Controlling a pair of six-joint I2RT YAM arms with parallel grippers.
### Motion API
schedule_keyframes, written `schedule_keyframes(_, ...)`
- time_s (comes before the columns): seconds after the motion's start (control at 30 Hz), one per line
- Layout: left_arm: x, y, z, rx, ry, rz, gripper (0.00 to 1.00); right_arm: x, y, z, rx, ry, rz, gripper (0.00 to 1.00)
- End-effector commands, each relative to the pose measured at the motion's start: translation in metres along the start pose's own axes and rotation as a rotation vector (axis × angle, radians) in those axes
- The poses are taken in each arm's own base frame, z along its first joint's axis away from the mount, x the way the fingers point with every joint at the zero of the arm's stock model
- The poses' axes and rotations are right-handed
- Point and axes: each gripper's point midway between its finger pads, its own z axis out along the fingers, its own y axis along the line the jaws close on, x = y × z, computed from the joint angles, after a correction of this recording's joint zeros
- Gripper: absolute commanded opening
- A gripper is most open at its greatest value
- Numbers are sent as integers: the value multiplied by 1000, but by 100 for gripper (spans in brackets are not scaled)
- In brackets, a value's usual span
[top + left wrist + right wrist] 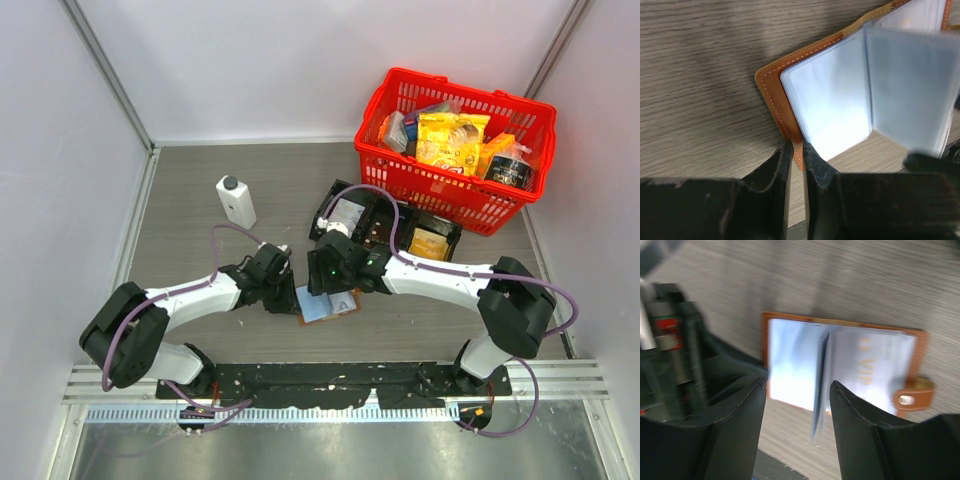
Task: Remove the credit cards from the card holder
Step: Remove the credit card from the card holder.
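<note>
the grey wood-grain table [200,190] carried an open brown card holder [325,303], a white bottle [236,201], a black compartment tray [334,196] and a red shopping basket [420,185].

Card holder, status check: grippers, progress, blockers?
Left gripper shut on card holder cover edge. Right gripper open, straddling a raised inner sleeve. Holder lies open; nothing seen blocking.
</note>
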Motion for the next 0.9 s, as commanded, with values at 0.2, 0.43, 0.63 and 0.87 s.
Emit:
schedule_keyframes(0.2,2,5,0,-19,-3,14,18,-8,69,-14,-307,19,15,58)
schedule_keyframes(0.43,1,8,-5,-32,-22,10,18,-13,23,-10,-113,-64,30,58)
schedule_keyframes(0.63,-15,6,-31,-52,-119,5,22,-12,5,0,-120,-65,73,58)
schedule_keyframes(0.87,-34,-31,-55,95,-193,5,24,-11,9,3,-334,-84,169,57)
